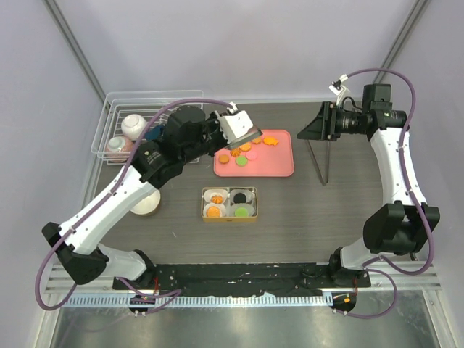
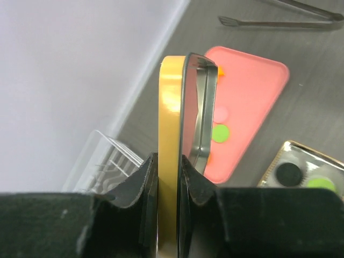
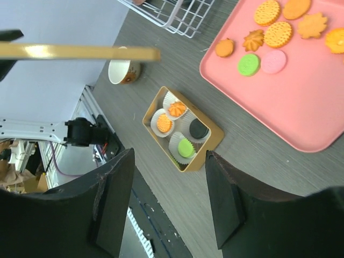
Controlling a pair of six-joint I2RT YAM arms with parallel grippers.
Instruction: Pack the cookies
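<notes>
Gripping a gold lid by its rim with the left gripper, fingers pressed on both faces. Holding it on edge, in the air over the far-left part of the pink tray.

Holding the right gripper up off the table, out past the right side of the pink tray. Fingers standing well apart, gripping nothing.

Noting loose cookies lying flat on the far-left half of the pink tray: several orange, one green and one pale pink side by side. Leaving the near-right half of the tray bare.

Noting a gold tin on the table just on the near side of the pink tray, toward its left end, not touching it. Counting four white paper cups inside, one cookie in each: two orange, one black, one green.

Noting a wire basket just to the left of the pink tray, a cup to its near left beyond the tin, and metal tongs on the table just off its right side.
</notes>
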